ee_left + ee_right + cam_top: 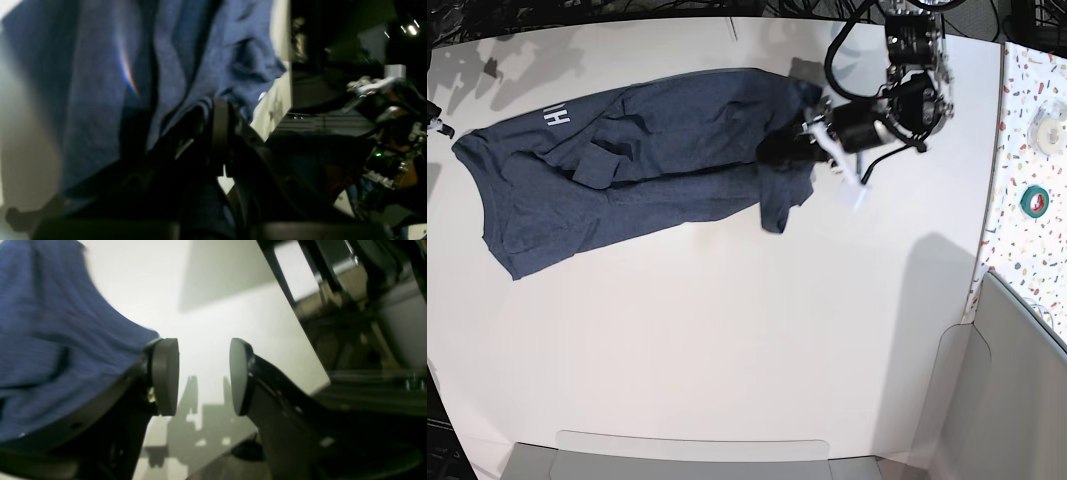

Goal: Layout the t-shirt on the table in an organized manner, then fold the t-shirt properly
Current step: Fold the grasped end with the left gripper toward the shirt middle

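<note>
Left gripper [789,148] clamped on the t-shirt [642,165] at its 3 o'clock end; in the left wrist view the dark jaws are pressed together with blue cloth [140,76] bunched between them. Fabric near the grip is gathered and wrinkled, one flap hanging toward 5 o'clock.

Right gripper [203,376]: jaws apart, round grey pads [165,375] facing each other, nothing between them. Bare white table [213,323] shows through the gap, with the gripper's shadow on it. Blue cloth lies just beside the pad on the 9 o'clock side of that view; contact cannot be told.

T-shirt lies spread across the table [727,330] from 9 o'clock toward centre-top, white lettering [555,117] near its 10 o'clock end. A speckled surface [1032,150] at 3 o'clock carries a green tape roll [1033,200].
</note>
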You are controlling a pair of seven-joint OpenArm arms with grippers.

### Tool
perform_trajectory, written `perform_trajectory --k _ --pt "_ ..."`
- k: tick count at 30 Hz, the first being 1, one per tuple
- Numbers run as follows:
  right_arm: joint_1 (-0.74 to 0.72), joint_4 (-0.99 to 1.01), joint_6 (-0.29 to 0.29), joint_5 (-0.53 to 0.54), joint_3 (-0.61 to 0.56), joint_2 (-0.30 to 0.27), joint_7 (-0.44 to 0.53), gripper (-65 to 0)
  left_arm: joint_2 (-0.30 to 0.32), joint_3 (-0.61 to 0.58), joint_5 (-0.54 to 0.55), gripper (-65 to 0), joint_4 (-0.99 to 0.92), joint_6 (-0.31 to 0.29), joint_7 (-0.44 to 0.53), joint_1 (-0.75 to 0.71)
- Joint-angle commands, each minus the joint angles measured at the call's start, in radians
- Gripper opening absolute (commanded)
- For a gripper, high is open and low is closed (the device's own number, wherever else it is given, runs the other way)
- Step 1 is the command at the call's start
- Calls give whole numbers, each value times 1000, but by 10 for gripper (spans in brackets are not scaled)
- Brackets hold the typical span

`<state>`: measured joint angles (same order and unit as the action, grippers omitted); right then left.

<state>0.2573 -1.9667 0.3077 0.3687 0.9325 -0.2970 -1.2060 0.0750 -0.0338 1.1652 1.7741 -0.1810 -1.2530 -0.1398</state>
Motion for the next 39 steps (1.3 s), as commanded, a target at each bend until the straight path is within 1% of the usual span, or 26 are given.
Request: perform_trajectory --k 1,10,17,18,25,28,30,33,39 --pt "1 -12 3 8 12 -23 24 -401 -7 -28 23 -650 -6 -5 3 21" --pt "12 -9 3 8 21 -23 25 -401 -7 -203 23 -650 -162 -5 92 147" --pt "9 -9 3 5 21 -23 25 -401 -11 -326 23 -650 -213 -5 106 225" --pt "9 -9 3 5 21 -21 25 -401 -22 -343 23 -650 -219 -5 109 237" --pt "9 -9 3 5 21 -15 25 -401 -68 -412 23 -650 -270 -5 140 300" --pt "9 -7 3 5 18 -14 25 -401 -74 -432 23 -649 -271 -5 149 308" --pt "9 -7 3 5 16 -12 25 -401 -94 -438 23 -649 -283 -5 149 325" --pt "7 -7 3 5 13 -12 25 -401 -106 -437 23 -649 -329 -5 154 343" --pt "7 -7 3 5 13 -11 25 -401 -114 -438 23 -649 -379 -7 236 343"
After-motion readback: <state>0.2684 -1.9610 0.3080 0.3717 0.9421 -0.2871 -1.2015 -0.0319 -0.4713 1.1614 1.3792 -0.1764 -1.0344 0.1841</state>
